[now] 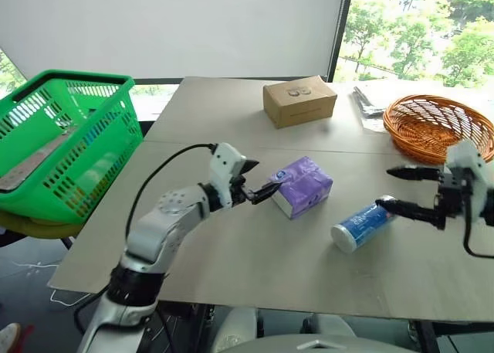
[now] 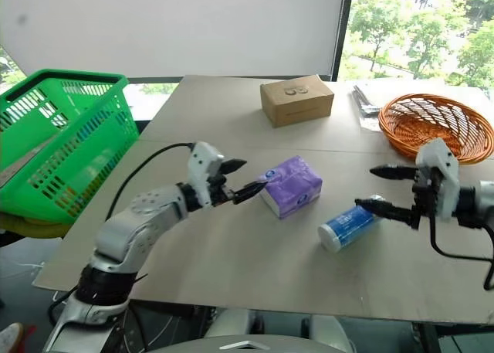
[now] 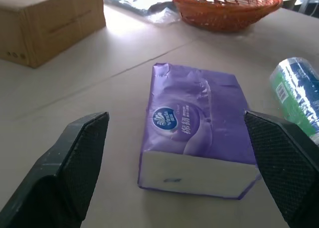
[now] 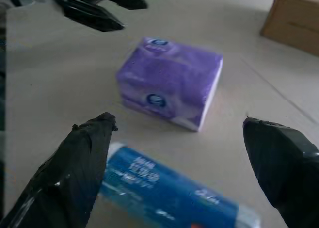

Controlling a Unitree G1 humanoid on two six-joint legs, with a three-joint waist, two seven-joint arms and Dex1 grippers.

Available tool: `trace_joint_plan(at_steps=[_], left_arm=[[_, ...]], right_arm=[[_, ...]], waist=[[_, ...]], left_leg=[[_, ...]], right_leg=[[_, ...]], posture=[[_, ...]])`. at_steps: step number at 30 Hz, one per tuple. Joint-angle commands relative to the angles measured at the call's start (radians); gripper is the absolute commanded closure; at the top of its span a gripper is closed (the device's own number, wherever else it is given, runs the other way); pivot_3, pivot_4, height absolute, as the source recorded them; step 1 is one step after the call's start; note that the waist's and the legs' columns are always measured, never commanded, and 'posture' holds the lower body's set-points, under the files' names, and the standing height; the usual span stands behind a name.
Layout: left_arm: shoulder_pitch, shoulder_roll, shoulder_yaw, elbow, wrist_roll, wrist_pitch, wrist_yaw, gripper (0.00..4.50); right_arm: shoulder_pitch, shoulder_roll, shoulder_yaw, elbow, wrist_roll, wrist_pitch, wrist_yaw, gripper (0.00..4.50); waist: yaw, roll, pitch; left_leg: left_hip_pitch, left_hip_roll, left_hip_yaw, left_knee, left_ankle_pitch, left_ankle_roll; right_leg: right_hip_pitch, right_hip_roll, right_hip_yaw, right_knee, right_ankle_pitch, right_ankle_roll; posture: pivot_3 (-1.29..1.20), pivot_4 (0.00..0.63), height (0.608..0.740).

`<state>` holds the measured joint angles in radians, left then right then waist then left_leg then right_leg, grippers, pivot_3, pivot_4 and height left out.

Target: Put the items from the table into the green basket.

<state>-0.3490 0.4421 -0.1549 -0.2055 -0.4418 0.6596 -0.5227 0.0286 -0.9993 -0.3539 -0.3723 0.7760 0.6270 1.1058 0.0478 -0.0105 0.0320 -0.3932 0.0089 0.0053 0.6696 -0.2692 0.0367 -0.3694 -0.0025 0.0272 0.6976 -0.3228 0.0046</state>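
tissue pack (image 3: pixel 197 133): purple, lying flat on the table (image 1: pixel 255 252) near its middle; a round white-and-blue logo and a line of white characters on the top face, too small to read; its white end faces the left gripper.
blue container (image 1: pixel 363 224): on its side at about 4 o'clock from the tissue pack, close to it but apart; white lettering on the blue wrap, blurred and unreadable; partly cut off in both wrist views.
left gripper (image 1: pixel 259 178): fingers spread wide, empty, tips just at 9 o'clock of the tissue pack; contact cannot be told.
right gripper (image 1: pixel 395 189): fingers spread, empty, lower finger right at the container's end.
green basket (image 1: pixel 54 137): off the table at 9 o'clock, cut by the frame edge.
cardboard box (image 1: pixel 299 100): at 12 o'clock, a faint dark print on top, illegible.
wicker basket (image 1: pixel 436 125): orange, at 2 o'clock.
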Motion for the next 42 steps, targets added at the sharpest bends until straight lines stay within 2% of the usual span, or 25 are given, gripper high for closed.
trace_joint_plan(at_steps=[1, 6, 10, 14, 16, 17, 18, 22, 24, 29, 31, 34, 37, 39, 42], left_arm=[[-0.091, -0.070, -0.006, 0.100, 0.031, 0.034, 0.040, 0.00], [-0.199, -0.126, -0.066, 0.322, 0.073, 0.052, -0.050, 0.00], [-0.278, -0.152, -0.080, 0.499, 0.113, 0.096, -0.062, 0.00], [-0.308, -0.154, -0.070, 0.561, 0.134, 0.061, -0.089, 0.95], [-0.313, -0.160, -0.057, 0.572, 0.132, 0.059, -0.088, 1.66], [-0.314, -0.160, -0.057, 0.573, 0.136, 0.058, -0.090, 2.21], [-0.310, -0.161, -0.051, 0.565, 0.132, 0.066, -0.093, 2.34], [-0.290, -0.168, -0.029, 0.521, 0.128, 0.009, -0.122, 4.03], [-0.289, -0.179, 0.004, 0.485, 0.125, -0.063, -0.114, 4.27], [-0.356, -0.172, 0.185, 0.370, 0.091, -0.124, 0.020, 4.28], [-0.436, -0.108, 0.310, 0.338, 0.070, -0.109, 0.098, 4.28], [-0.504, 0.099, 0.406, 0.344, 0.132, -0.105, 0.128, 4.28], [-0.483, 0.296, 0.508, 0.438, 0.241, -0.168, 0.257, 4.28], [-0.446, 0.381, 0.596, 0.496, 0.254, -0.213, 0.294, 4.28], [-0.394, 0.499, 0.671, 0.620, 0.270, -0.276, 0.277, 4.28]], right_arm=[[0.072, -0.014, -0.133, -0.125, 0.107, 0.079, 0.005, 0.04], [0.118, 0.011, -0.187, -0.237, 0.166, 0.109, -0.052, 0.04], [0.128, 0.040, -0.185, -0.269, 0.097, 0.048, -0.090, 0.04], [0.120, 0.077, -0.192, -0.263, 0.092, 0.030, -0.134, 0.00], [0.131, 0.085, -0.190, -0.259, 0.077, 0.016, -0.135, 0.00], [0.135, 0.085, -0.189, -0.258, 0.073, 0.012, -0.137, 0.00], [0.135, 0.087, -0.187, -0.255, 0.070, 0.007, -0.138, 0.00], [0.124, 0.088, -0.173, -0.234, 0.062, -0.009, -0.130, 0.00], [0.108, 0.089, -0.165, -0.227, 0.076, -0.010, -0.122, 0.00], [-0.037, 0.118, -0.097, -0.217, 0.138, 0.007, -0.174, 0.00], [-0.139, 0.155, -0.044, -0.218, 0.184, 0.023, -0.224, 0.00], [-0.263, 0.208, 0.022, -0.202, 0.218, 0.035, -0.274, 0.00], [-0.356, 0.262, 0.087, -0.151, 0.169, 0.004, -0.287, 0.00], [-0.406, 0.288, 0.121, -0.111, 0.125, -0.026, -0.287, 0.00], [-0.463, 0.322, 0.147, -0.068, 0.122, -0.032, -0.284, 0.00]], waist=[[-0.007, -0.001, 0.000], [-0.043, -0.001, -0.001], [-0.061, -0.002, -0.001], [-0.069, -0.003, -0.002], [-0.074, -0.003, -0.002], [-0.075, -0.003, -0.002], [-0.079, -0.003, -0.002], [-0.089, -0.003, -0.002], [-0.089, -0.003, -0.002], [-0.092, -0.005, 0.000], [-0.093, -0.008, 0.003], [-0.097, -0.009, 0.004], [-0.097, -0.009, 0.003], [-0.080, -0.009, 0.003], [-0.037, -0.012, 0.001]], left_leg=[[0.000, 0.000, -0.001, 0.001, 0.000, 0.000], [0.001, -0.002, -0.001, 0.001, 0.000, 0.000], [0.001, -0.002, -0.001, 0.001, 0.000, 0.000], [0.007, -0.003, -0.001, 0.001, 0.000, 0.000], [0.010, -0.002, 0.000, 0.001, 0.000, 0.000], [0.012, -0.002, 0.000, 0.000, 0.000, 0.000], [0.012, -0.002, 0.000, 0.000, 0.000, 0.000], [0.012, -0.002, 0.000, 0.000, 0.000, 0.000], [0.012, -0.002, 0.000, 0.000, 0.000, 0.000], [0.009, -0.002, 0.000, 0.000, 0.000, 0.000], [0.009, -0.002, 0.000, 0.000, 0.000, 0.000], [0.009, -0.002, -0.001, -0.001, 0.000, 0.000], [0.011, -0.004, -0.004, -0.006, 0.000, 0.000], [0.011, -0.006, -0.005, -0.009, 0.000, -0.001], [0.003, -0.006, -0.006, -0.005, 0.001, -0.002]], right_leg=[[0.001, 0.000, 0.000, 0.000, 0.001, 0.001], [0.003, 0.002, 0.001, -0.002, 0.001, 0.002], [0.003, 0.002, 0.001, -0.002, 0.001, 0.002], [0.009, 0.002, 0.002, -0.003, 0.000, 0.002], [0.011, 0.002, 0.003, -0.002, 0.000, 0.002], [0.013, 0.002, 0.002, -0.002, 0.000, 0.002], [0.013, 0.002, 0.002, -0.002, 0.000, 0.002], [0.013, 0.002, 0.003, -0.002, 0.000, 0.002], [0.013, 0.002, 0.003, -0.003, 0.000, 0.002], [0.010, 0.001, 0.003, -0.002, 0.001, 0.002], [0.009, 0.002, 0.004, -0.002, 0.001, 0.002], [0.007, 0.003, 0.005, 0.000, 0.001, 0.002], [0.004, 0.004, 0.012, -0.002, 0.001, 0.002], [0.003, 0.002, 0.014, -0.003, 0.001, 0.002], [-0.003, 0.000, 0.013, -0.002, 0.001, 0.003]], posture=[[-0.04, 0.000, 0.740], [-0.08, 0.000, 0.740], [-0.12, 0.000, 0.740], [-0.14, 0.000, 0.740], [-0.14, 0.000, 0.740], [-0.14, 0.000, 0.740], [-0.14, 0.000, 0.740], [-0.14, 0.000, 0.740], [-0.14, 0.000, 0.740], [-0.07, 0.000, 0.740], [-0.04, 0.000, 0.740], [0.01, 0.000, 0.740], [0.05, 0.000, 0.740], [0.08, 0.000, 0.740], [0.13, 0.000, 0.740]])
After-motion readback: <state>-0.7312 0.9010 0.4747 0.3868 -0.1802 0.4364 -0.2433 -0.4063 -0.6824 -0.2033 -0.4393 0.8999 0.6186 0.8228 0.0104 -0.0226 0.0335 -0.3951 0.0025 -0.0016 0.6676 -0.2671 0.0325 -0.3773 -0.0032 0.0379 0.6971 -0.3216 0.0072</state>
